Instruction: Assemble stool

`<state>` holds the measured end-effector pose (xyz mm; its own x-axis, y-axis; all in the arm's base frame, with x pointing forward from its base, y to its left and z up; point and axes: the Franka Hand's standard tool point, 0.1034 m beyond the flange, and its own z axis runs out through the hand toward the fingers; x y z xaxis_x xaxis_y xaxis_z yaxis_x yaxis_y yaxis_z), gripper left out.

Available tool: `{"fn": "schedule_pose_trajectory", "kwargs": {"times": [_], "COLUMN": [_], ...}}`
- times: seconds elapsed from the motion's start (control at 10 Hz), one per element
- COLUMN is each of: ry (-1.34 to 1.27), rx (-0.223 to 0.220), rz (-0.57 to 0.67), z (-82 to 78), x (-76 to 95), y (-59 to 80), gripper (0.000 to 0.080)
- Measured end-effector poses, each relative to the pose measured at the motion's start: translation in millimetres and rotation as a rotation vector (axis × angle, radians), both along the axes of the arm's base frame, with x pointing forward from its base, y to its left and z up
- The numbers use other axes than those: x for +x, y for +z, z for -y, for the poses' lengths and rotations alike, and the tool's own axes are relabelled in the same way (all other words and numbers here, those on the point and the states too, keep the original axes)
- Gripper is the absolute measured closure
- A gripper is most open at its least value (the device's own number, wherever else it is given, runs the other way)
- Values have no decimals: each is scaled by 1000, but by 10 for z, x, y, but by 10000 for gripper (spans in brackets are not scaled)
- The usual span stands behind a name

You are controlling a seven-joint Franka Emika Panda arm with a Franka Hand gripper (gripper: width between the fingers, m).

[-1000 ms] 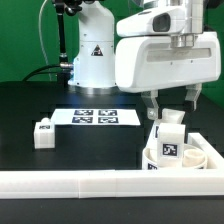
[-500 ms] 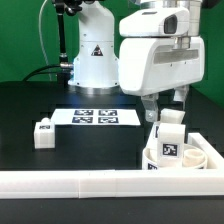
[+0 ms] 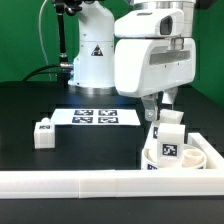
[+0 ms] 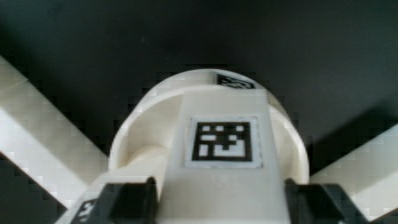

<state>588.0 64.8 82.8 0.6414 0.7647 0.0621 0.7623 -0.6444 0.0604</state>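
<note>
stool leg (image 3: 171,130) in the exterior view is stood upright in the round seat (image 3: 203,156), directly beneath the claw (image 3: 163,108); the arm is pointed straight down. in the wrist view a square black-and-white tag (image 4: 222,141) is shown on the leg (image 4: 178,105), which is clamped between the claw's pads (image 4: 125,200), its long axis running away from them.

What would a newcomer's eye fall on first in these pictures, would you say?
The gripper, on the exterior view's right, is closed on a white leg just above the round seat; the wrist view shows that tagged leg between the fingers. A lone leg lies on the black table at the exterior view's left, near the marker board.
</note>
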Motion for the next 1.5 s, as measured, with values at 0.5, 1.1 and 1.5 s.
{"fn": "schedule_pose_trajectory", "kwargs": {"times": [0.5,1.1,1.5], "ry": [-337,-993,-1337], "rx": [33,101,147], "rz": [-1,4,-1], "z": [-25,-183,-335], "x": [-4,-19,-29], "y": [-3,-3,-5], "gripper": [462,462,462]}}
